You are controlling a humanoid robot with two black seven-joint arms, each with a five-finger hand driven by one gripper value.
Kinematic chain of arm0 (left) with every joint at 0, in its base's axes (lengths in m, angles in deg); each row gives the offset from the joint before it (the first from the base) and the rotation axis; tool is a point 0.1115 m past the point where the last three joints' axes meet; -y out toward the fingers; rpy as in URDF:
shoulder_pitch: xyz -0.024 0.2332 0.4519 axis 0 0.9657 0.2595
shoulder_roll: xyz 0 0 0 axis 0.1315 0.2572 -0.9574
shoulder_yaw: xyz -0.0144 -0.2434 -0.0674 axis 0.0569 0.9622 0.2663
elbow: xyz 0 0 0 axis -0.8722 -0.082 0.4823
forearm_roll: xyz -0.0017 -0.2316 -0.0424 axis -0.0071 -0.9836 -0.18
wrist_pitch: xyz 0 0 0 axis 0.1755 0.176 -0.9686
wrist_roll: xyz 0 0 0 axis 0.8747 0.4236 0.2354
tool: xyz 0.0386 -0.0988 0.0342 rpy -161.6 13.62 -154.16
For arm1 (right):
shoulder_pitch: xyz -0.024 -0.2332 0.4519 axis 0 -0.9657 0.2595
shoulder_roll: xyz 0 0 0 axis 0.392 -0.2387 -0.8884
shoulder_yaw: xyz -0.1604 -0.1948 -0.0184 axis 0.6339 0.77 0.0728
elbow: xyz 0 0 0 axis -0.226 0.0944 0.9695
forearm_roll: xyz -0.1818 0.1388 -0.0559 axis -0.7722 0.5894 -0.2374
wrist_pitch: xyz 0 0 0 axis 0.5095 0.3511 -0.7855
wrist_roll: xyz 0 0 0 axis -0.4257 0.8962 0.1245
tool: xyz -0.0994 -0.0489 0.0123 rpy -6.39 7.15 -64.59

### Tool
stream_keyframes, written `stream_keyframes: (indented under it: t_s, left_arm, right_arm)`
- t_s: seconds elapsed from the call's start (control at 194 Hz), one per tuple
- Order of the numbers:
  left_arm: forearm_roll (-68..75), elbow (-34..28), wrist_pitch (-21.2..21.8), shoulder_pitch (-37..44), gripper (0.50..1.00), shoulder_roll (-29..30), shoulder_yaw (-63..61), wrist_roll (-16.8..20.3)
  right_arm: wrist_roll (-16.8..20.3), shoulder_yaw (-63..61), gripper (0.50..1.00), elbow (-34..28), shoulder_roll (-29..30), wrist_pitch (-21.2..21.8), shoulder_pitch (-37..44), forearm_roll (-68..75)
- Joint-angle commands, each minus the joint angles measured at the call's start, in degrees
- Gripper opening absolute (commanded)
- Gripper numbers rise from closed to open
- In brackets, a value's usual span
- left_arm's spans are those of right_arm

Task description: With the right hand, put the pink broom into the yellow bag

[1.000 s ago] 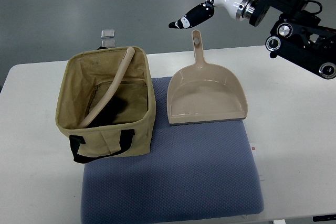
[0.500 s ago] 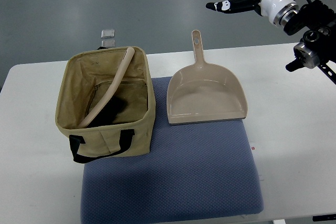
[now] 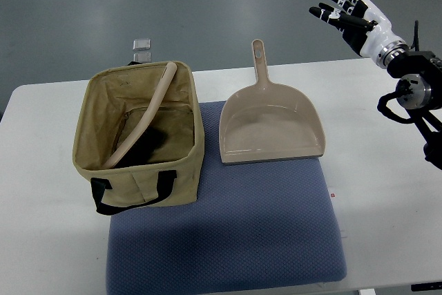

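Observation:
The pink broom [image 3: 146, 120] leans inside the yellow bag [image 3: 186, 112], its handle tip resting on the bag's back rim and its dark brush end down in the bag. My right hand [image 3: 343, 6] is high at the upper right, past the table's far edge and well away from the bag, with its fingers spread and nothing in them. The left arm does not show.
A pink dustpan [image 3: 271, 126] lies right of the bag, partly on a blue-grey mat [image 3: 228, 233] that covers the near middle of the white table [image 3: 387, 191]. A small clear clip [image 3: 142, 44] lies on the floor beyond the bag.
My right arm has swung back to the right and pulled away from above the dustpan handle; the hand has turned and its fingers have spread. Broom, bag and dustpan have not moved.

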Motion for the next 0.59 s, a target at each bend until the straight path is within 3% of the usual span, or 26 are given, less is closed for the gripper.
stream_keyframes:
  t_s: [0.0, 0.33, 0.582]
  left_arm:
    - [0.00, -0.01, 0.00, 0.00, 1.000, 0.00, 0.00, -0.02]
    - [0.00, -0.01, 0.00, 0.00, 1.000, 0.00, 0.00, -0.02]
    - [0.00, -0.01, 0.00, 0.00, 1.000, 0.00, 0.00, -0.02]
  right_arm:
    - [0.28, -2.42, 0.928, 2.63, 2.32, 1.59, -1.16, 2.28]
    - [-0.51, -6.12, 0.930, 8.08, 4.60, 0.97, -3.79, 2.45]
    - [-0.51, -6.12, 0.930, 8.34, 5.48, 1.41, -4.76, 2.45]
